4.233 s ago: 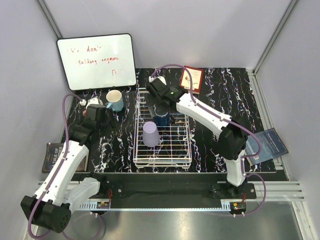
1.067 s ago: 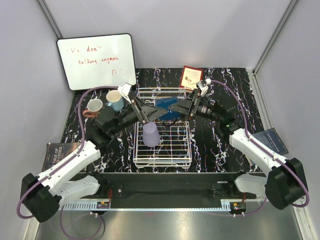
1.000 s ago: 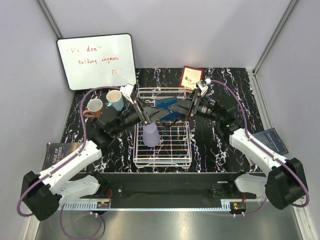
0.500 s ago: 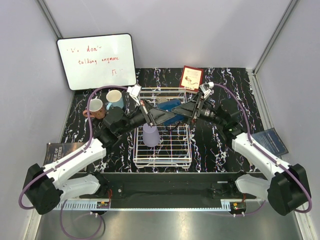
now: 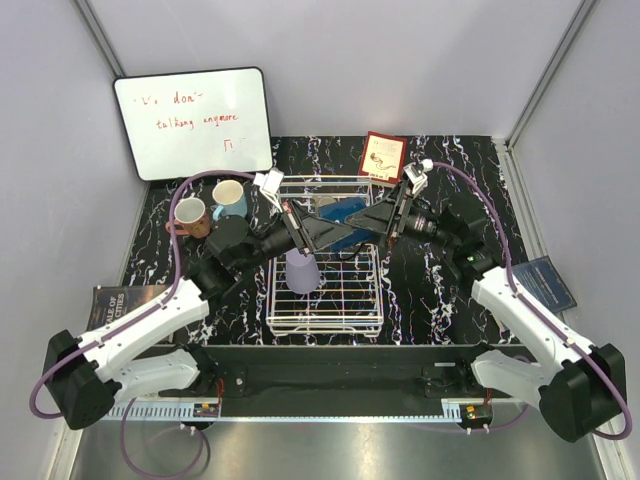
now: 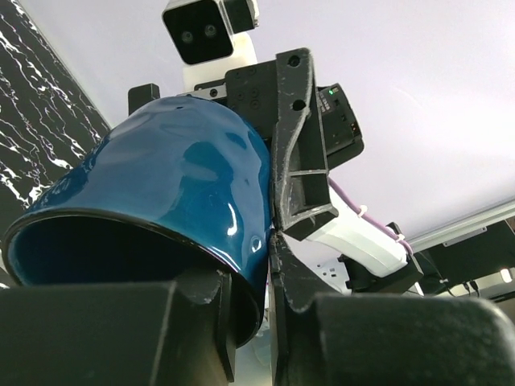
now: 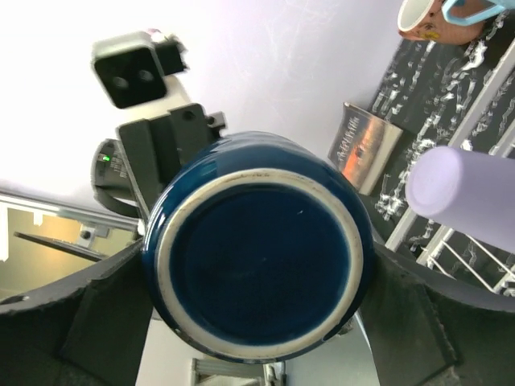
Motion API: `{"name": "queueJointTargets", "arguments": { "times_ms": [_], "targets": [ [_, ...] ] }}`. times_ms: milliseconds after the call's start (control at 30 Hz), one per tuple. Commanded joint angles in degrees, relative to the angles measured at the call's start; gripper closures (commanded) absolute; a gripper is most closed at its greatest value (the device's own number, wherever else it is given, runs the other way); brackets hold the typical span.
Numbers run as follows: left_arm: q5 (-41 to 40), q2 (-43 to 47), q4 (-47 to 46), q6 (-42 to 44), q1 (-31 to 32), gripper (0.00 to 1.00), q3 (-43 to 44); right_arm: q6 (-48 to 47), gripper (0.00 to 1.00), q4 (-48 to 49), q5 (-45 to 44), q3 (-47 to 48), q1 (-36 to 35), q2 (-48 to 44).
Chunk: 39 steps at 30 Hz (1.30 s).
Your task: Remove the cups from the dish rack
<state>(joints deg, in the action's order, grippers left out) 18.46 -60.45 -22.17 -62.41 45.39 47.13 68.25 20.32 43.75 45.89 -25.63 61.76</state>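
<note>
A dark blue cup hangs on its side above the far half of the white wire dish rack, between my two grippers. My left gripper is shut on its rim, one finger inside and one outside. My right gripper stands open round the cup's base, a finger close on each side. A lavender tumbler stands upside down in the rack, also in the right wrist view. A light blue mug and a salmon mug stand on the table left of the rack.
A whiteboard leans at the back left. A red card lies behind the rack, a dark book at the left edge, a blue booklet at the right. The table is black marbled.
My left gripper has shut on the dark blue cup's rim. The right jaws are opening round its base, and the right arm has drawn back slightly to the right.
</note>
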Motion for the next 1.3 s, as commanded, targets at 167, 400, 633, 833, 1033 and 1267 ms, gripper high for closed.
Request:
{"name": "queueJointTargets", "arguments": {
  "times_ms": [167,400,633,833,1033,1267],
  "targets": [
    [-3.79,1.82,-1.81,4.32,0.23,1.0,-0.11,-13.83,0.0,-16.79,-7.17,6.67,-1.09,-3.48],
    [-1.94,2.61,-4.89,3.88,0.32,1.0,0.06,-15.34,0.0,-19.7,-8.68,9.13,-1.09,-3.75],
    [-4.3,6.04,-1.03,5.63,0.05,1.0,-0.64,-18.93,0.0,-24.7,-11.57,13.08,-1.09,-4.54],
    [-4.66,8.68,1.69,7.04,-0.3,1.0,-0.46,-20.44,0.0,-27.26,-12.2,15.55,-1.09,-4.54],
    [-4.74,9.38,2.31,6.69,-0.3,1.0,-1.34,-19.82,0.0,-27.35,-12.63,15.37,-1.09,-5.24],
    [-9.84,12.02,13.01,12.3,-0.56,1.0,2.78,-26.75,0.0,-38.82,-23.52,21.16,-1.09,-7.62]
  ]
}}
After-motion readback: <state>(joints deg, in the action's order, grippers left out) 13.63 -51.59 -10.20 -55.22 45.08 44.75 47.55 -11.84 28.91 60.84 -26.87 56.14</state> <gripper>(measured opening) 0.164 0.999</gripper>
